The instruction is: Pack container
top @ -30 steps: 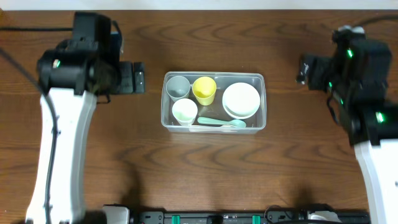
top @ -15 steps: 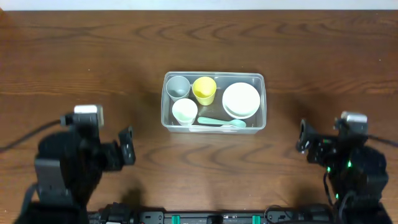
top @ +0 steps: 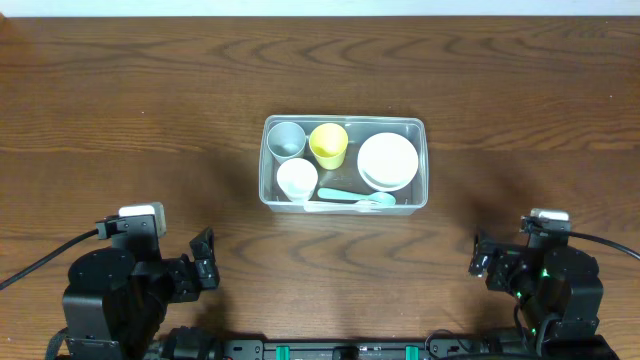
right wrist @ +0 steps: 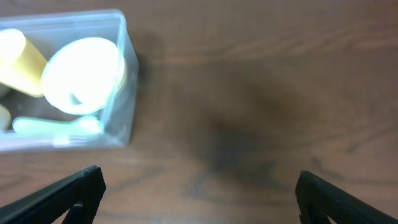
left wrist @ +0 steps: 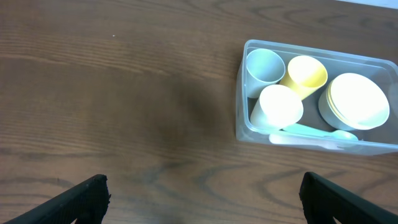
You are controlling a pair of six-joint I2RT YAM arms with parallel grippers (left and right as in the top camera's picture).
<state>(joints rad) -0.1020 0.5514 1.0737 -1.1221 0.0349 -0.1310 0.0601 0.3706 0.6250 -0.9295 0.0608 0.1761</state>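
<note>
The container [top: 345, 119] sits on the counter [top: 150, 120] a little toward 12 o'clock of centre in the overhead view, its long sides running from 9 to 3 o'clock. Neither arm touches it.

Inside it, a grey cup [top: 287, 139] stands in the 10 o'clock corner. A yellow cup [top: 328, 144] is just beside it toward 3 o'clock. A white cup [top: 296, 179] fills the 8 o'clock corner, mouth down or tilted; I cannot tell which. A stack of white bowls [top: 387, 160] takes up the 3 o'clock end. A pale green spoon [top: 350, 197] lies flat along the 6 o'clock wall, between the white cup and the bowls.

The left arm [top: 110, 300] is at 7 o'clock of the overhead frame, at the near edge and well apart from the container. The right arm [top: 545, 285] is at 5 o'clock, equally far off.

In the left wrist view the left jaws are spread wide. Their dark fingertips [left wrist: 84, 200] show only in the two bottom corners, with bare wood between them and nothing held. The container appears at 2 o'clock of that frame.

The right wrist view is blurred. The right jaws are also wide apart and empty, their fingertips [right wrist: 68, 199] in the bottom corners. The container's bowl end shows at 10 o'clock of that frame.
</note>
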